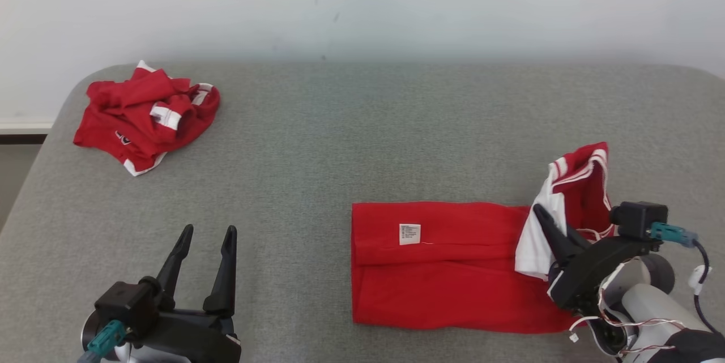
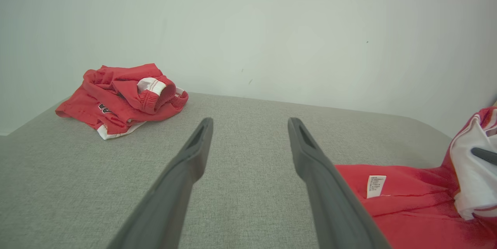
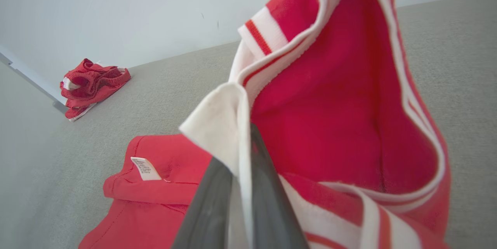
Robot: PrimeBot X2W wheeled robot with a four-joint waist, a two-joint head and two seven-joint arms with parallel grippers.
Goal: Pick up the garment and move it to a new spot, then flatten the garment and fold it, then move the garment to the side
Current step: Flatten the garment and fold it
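Observation:
The garment [image 1: 442, 272] is red with white trim and a small white label, lying mostly flat on the grey surface at the centre right. Its right end is lifted off the surface. My right gripper [image 1: 546, 221] is shut on that raised white-and-red edge, and in the right wrist view the cloth [image 3: 330, 117] hangs over the closed fingers [image 3: 217, 198]. My left gripper [image 1: 207, 233] stands open at the lower left, holding nothing, well left of the garment [image 2: 407, 206]. Its fingers [image 2: 190, 163] spread over bare grey fabric.
A second red and white garment [image 1: 144, 116] lies crumpled at the far left back corner, also seen from the left wrist [image 2: 124, 97] and the right wrist [image 3: 91, 86]. The grey padded surface [image 1: 368, 136] ends at a pale wall behind.

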